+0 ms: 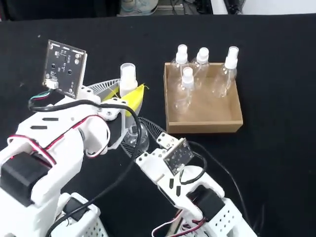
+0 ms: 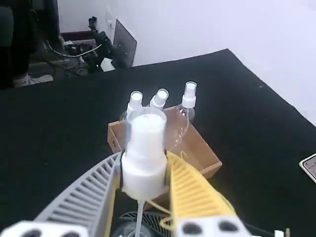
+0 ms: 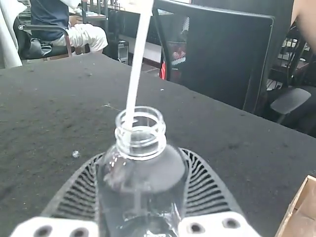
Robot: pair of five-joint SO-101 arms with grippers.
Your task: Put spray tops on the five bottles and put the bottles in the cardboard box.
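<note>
My left gripper (image 2: 144, 180) is shut on a white spray top (image 2: 144, 148), seen from above as the white spray top (image 1: 128, 79). Its thin tube (image 3: 134, 69) hangs down into the open neck of a clear bottle (image 3: 140, 182). My right gripper (image 3: 140, 217) is shut on that bottle and holds it upright; the bottle (image 1: 134, 137) stands just under the left gripper (image 1: 129, 101). The cardboard box (image 1: 203, 123) to the right holds several capped bottles (image 1: 186, 84), also visible as capped bottles (image 2: 160, 101) behind the spray top.
The black tabletop (image 1: 276, 163) is bare around the box. The white bases and cables of both arms (image 1: 74, 163) fill the near left and centre. Chairs and a seated person stand in the room beyond the table.
</note>
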